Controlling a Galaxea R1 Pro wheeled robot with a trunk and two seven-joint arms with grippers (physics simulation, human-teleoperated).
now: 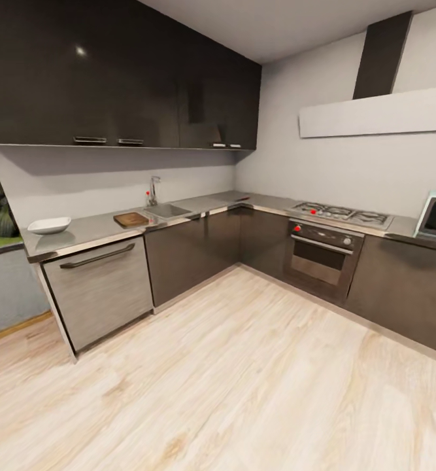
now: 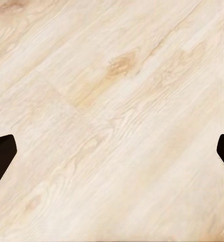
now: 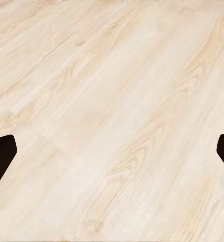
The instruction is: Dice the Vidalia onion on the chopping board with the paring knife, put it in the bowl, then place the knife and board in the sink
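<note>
Over pale wooden plank floor point(image 2: 112, 101), left claw point(image 2: 112, 156) and right claw point(image 3: 112, 156) spread wide, empty. Farther off, on long grey metallic worktop point(image 1: 93, 230): shallow white square bowl point(image 1: 49, 225), dark-brown wooden chopping board point(image 1: 131, 219) beside steel sink point(image 1: 168, 210).

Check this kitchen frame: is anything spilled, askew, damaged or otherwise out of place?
Nothing stands out. The bowl sits upright on the countertop, the chopping board lies flat beside the sink, and the wooden floor shows no spills. The onion and knife are too small to make out from here.
</note>
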